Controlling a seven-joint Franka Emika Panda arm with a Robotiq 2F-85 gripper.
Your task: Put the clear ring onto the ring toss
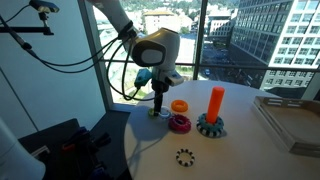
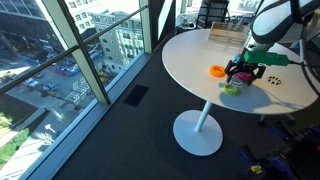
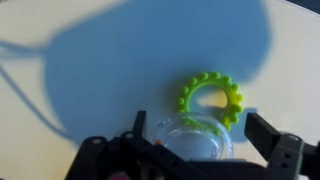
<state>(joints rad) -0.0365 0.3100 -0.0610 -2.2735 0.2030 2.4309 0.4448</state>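
Note:
The clear ring [image 3: 172,136] lies flat on the white table, between the fingers of my gripper [image 3: 200,130]. The gripper is open: the left finger is close against the ring and the right finger stands apart from it. The ring touches the yellow-green toothed ring [image 3: 211,98] just beyond it. In both exterior views the gripper [image 1: 159,101] [image 2: 241,76] is lowered to the table by the yellow-green ring [image 1: 155,113]; the clear ring shows there as a pale ring under the gripper. The ring toss [image 1: 213,110], an orange peg on a dark teal base, stands to the gripper's right.
An orange ring [image 1: 179,106] [image 2: 217,71] rests beside a magenta toothed piece [image 1: 181,124] between gripper and ring toss. A small black toothed ring [image 1: 184,156] lies nearer the front. A wooden flat tray [image 1: 292,122] sits at the right. The round table [image 2: 190,55] stands by tall windows.

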